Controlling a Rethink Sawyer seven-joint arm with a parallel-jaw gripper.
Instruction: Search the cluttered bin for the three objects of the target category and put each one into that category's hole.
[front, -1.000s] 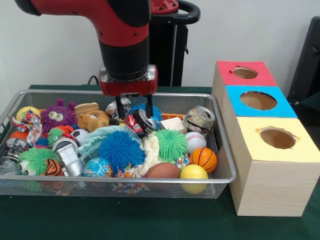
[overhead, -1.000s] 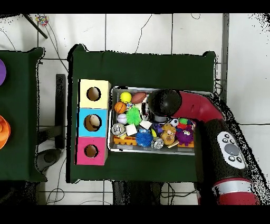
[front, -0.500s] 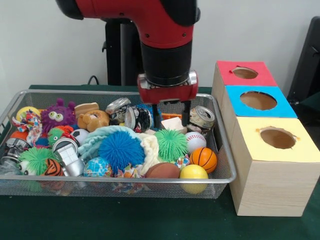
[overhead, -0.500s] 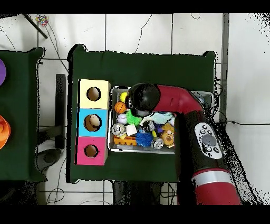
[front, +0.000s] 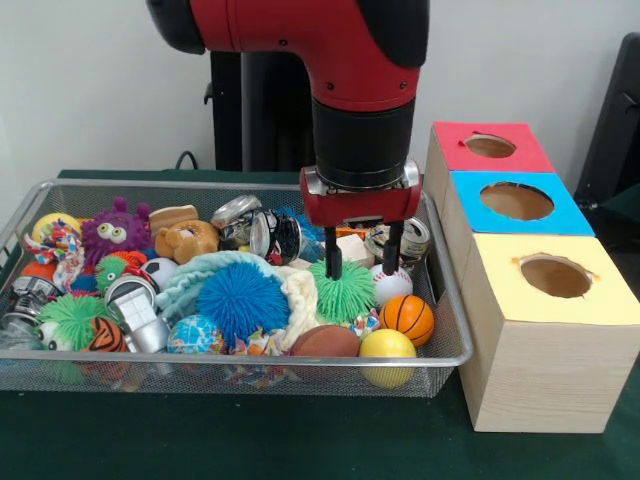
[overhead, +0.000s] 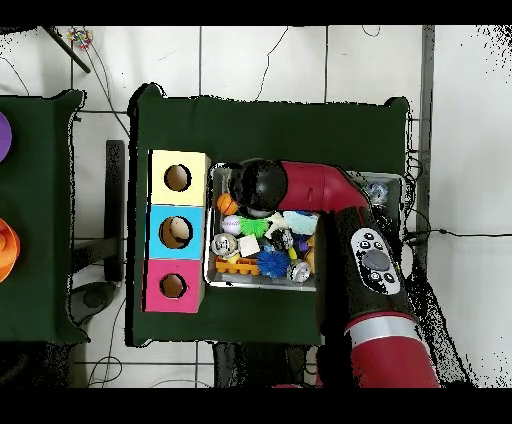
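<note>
Green spiky ball (front: 343, 289) lies in the wire bin (front: 452, 330), at about four o'clock from the bin's middle, between the blue spiky ball (front: 241, 300) and the baseball (front: 391, 283). The end effector (front: 360, 265) hangs just to the near right of it, fingers apart and empty, one in front of the ball's top and one in front of the baseball, which looks like a line-up for a straight-down grasp. The three holed boxes wait at three o'clock; the yellow box (front: 556, 330) sits nearest.
</note>
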